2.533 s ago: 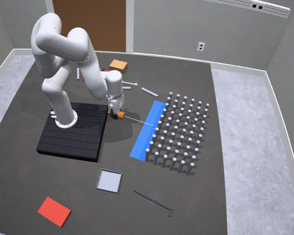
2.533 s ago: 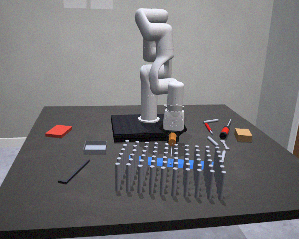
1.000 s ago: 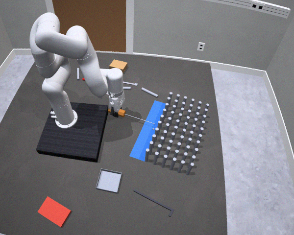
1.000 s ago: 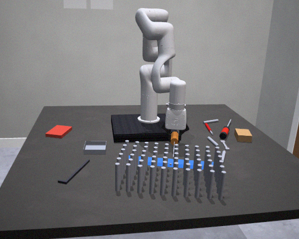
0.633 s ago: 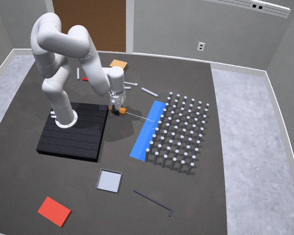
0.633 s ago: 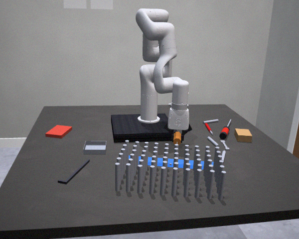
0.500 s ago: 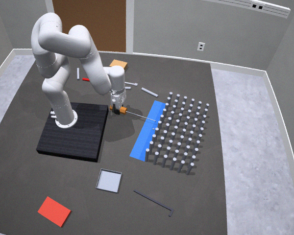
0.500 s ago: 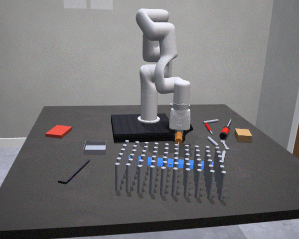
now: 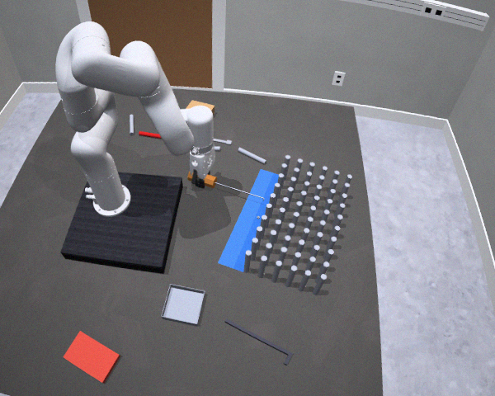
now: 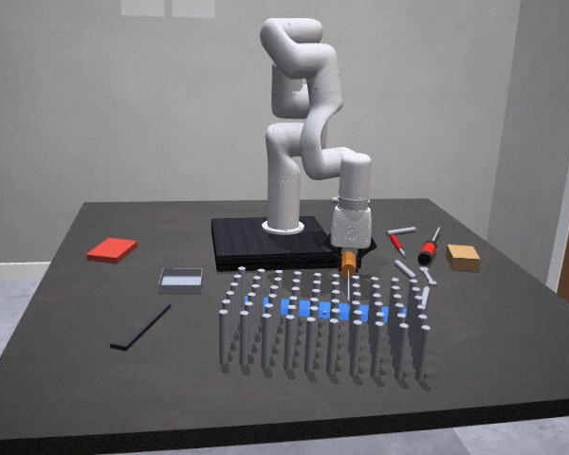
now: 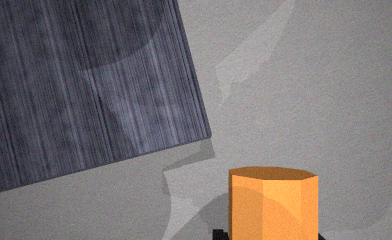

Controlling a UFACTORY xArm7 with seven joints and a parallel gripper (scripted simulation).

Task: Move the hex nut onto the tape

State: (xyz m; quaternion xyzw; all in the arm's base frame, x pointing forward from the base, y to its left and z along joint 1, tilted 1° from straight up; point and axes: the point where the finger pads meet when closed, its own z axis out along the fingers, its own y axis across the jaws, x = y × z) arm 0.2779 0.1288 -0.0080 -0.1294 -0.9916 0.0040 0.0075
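Note:
My gripper [image 9: 200, 180] is shut on the orange-brown handle of the hook pick [image 9: 208, 180], low over the table to the left of the blue tape strip [image 9: 248, 219]. The handle also shows in the wrist view [image 11: 273, 205] and in the exterior view [image 10: 348, 262]. The thin shaft reaches across the strip, and its hooked tip [image 9: 262, 198] is at the first column of the grey spacers [image 9: 304, 217]. The hex nut [image 9: 257, 216] [image 10: 325, 311] is a tiny grey spot at the strip's spacer-side edge, also seen on blue between spacers. Whether it lies wholly on the tape is too small to tell.
The black base plate [image 9: 124, 219] is left of the gripper. A white tray [image 9: 182, 304], a red block [image 9: 91, 355] and a dark L-shaped bar [image 9: 259, 338] lie at the front. A tan block [image 10: 463, 257], screwdrivers [image 10: 428, 250] and grey rods [image 9: 252, 155] lie behind the gripper.

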